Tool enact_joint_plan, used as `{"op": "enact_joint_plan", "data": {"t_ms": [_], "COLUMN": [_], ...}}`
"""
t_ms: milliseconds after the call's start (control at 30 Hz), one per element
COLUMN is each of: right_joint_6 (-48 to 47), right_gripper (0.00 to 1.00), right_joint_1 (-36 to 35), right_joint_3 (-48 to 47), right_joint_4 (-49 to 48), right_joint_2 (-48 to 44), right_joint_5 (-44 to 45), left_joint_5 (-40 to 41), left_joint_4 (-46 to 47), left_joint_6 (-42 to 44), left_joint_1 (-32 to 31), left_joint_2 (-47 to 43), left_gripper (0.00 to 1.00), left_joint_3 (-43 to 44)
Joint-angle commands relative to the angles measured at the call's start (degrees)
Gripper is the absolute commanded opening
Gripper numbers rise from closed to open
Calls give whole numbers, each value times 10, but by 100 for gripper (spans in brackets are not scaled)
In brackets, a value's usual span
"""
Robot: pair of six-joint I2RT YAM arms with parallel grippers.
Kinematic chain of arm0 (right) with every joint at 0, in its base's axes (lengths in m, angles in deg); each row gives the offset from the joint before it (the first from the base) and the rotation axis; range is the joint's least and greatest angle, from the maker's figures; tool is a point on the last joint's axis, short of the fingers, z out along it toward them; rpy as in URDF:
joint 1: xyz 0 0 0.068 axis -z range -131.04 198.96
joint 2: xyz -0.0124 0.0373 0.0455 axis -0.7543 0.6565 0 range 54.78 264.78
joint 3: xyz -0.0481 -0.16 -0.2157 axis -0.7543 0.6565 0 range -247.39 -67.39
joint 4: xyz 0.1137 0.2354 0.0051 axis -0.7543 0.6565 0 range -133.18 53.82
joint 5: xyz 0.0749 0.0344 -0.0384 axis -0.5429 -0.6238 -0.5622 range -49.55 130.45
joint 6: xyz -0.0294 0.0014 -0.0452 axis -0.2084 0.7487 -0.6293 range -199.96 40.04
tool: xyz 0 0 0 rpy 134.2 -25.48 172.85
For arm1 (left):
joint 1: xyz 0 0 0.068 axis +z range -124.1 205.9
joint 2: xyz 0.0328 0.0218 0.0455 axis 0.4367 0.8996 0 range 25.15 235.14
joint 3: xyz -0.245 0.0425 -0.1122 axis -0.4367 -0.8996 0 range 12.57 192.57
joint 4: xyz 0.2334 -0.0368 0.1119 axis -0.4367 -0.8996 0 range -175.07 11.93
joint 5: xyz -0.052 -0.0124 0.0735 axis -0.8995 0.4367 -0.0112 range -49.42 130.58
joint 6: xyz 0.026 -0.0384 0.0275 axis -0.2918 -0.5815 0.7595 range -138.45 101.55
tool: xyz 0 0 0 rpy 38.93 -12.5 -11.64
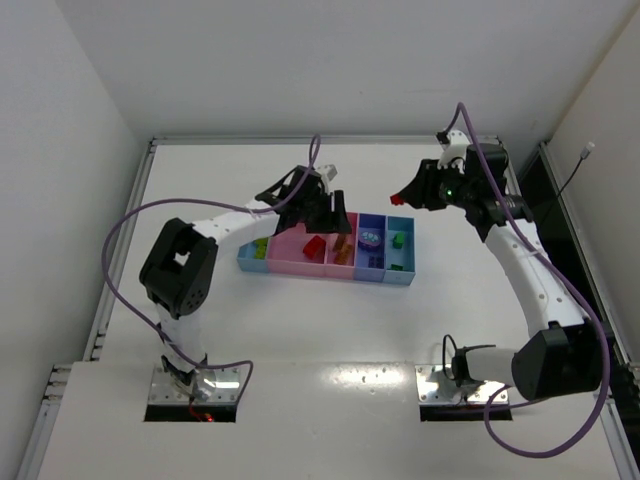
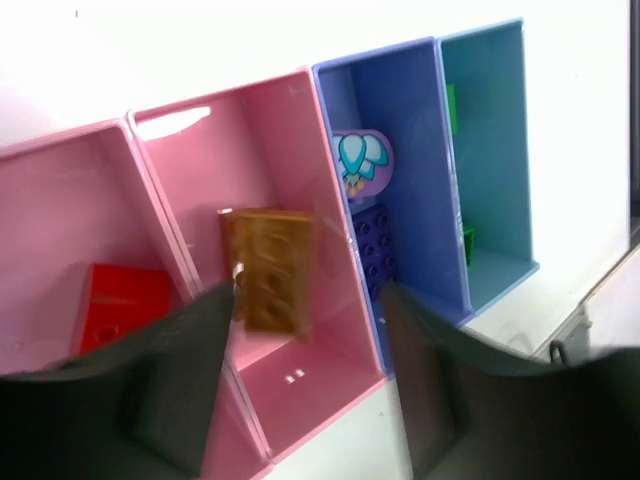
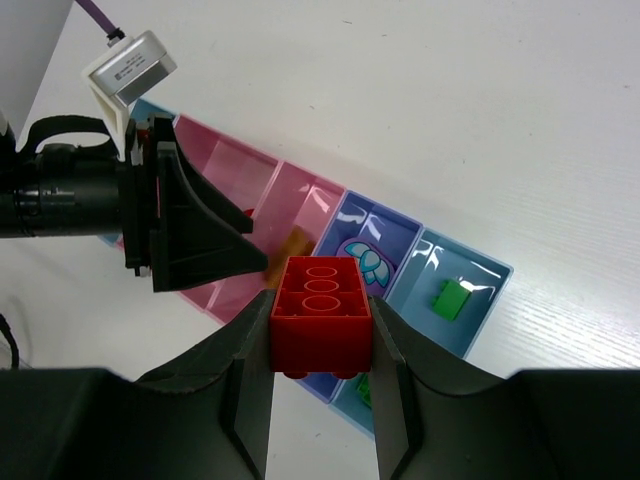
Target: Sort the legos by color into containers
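We judge sorting nearly done: left pincer (image 2: 310,300) apart over the orange brick (image 2: 270,270); right pincer (image 3: 320,330) clamps an unbinned red brick (image 3: 318,298).

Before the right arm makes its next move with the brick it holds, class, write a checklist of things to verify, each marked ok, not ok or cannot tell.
1. The right gripper is clamped firmly on the red brick: ok.
2. A matching bin is identified. The wide pink bin holds a second red brick: ok.
3. The path to that bin is free. The left gripper hangs over the pink bins: not ok.
4. The left jaws have let go of the orange brick. They stand apart, but the brick may touch one finger: cannot tell.
5. The orange brick has settled in the narrow pink bin. It is blurred: cannot tell.
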Motion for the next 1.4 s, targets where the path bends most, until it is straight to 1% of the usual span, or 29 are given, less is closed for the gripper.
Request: {"op": "enact_joint_plan", "data": {"t_ms": [0, 100, 200, 267, 300, 333, 367, 400, 467, 500, 567, 600, 667, 700, 733, 833, 867, 933, 1033, 1133, 1200, 1367], "right_joint_6": [-5, -10, -36, -43, -43, -43, -43, -49, -55, -55, -55, -55, -55, -61, -61, -66, -71, -80, -86, -86, -86, -79], "right_gripper": [0, 0, 0, 0, 0, 0, 0, 0, 0, 0, 0, 0, 0, 0, 0, 0, 0, 0, 0, 0, 0, 0], "right_joint_1": [2, 2, -10, -16, -22, -22, -29, -35, -41, -46, -64, -72, -94, -119, -132, -182, -205, -226, -254, -265, -272, -288], "right_joint_3": [2, 2, -8, -14, -19, -19, -19, -26, -40, -46, -65, -72, -90, -98, -105, -145, -154, -173, -193, -208, -224, -256], "right_joint_4": [-22, -22, -22, -22, -17, -17, -17, -17, -17, -17, -17, -17, -23, -23, -28, -28, -28, -22, -22, -17, -17, -34], "right_joint_2": [-5, 2, 2, 9, 9, 16, 24, 24, 45, 52, 77, 85, 103, 112, 131, 176, 188, 207, 248, 294, 316, 393], "right_joint_5": [-13, -13, -18, -36, -42, -42, -42, -42, -33, -33, -38, -49, -49, -54, -54, -65, -65, -65, -42, -42, -42, -27], "left_joint_5": [-5, 2, 24, 54, 67, 83, 112, 123, 141, 128, 105, 92, 56, 19, 2, -33, -39, -51, -62, -88, -88, -94], "left_joint_4": [21, 21, 21, 21, 14, 7, -4, -19, -33, -39, -46, -53, -53, -53, -45, -45, -45, -45, -45, -69, -74, -103], "left_joint_6": [2, 13, 34, 70, 81, 88, 97, 102, 107, 107, 88, 78, 56, 56, 56, 84, 98, 103, 116, 129, 144, 150], "left_joint_1": [-7, -7, -7, -7, -7, -7, 6, 13, 32, 61, 97, 138, 183, 202, 238, 283, 290, 302, 315, 325, 331, 350], "left_joint_2": [0, -5, -42, -82, -93, -104, -120, -129, -145, -158, -173, -180, -194, -194, -199, -207, -217, -230, -246, -259, -259, -247], "left_gripper": [71, 83, 83, 89, 94, 94, 96, 100, 100, 100, 100, 100, 100, 100, 100, 100, 100, 100, 100, 100, 100, 100], "left_joint_3": [26, 31, 48, 76, 88, 99, 122, 130, 142, 142, 136, 136, 128, 121, 114, 108, 98, 81, 49, 34, 29, 29]}}
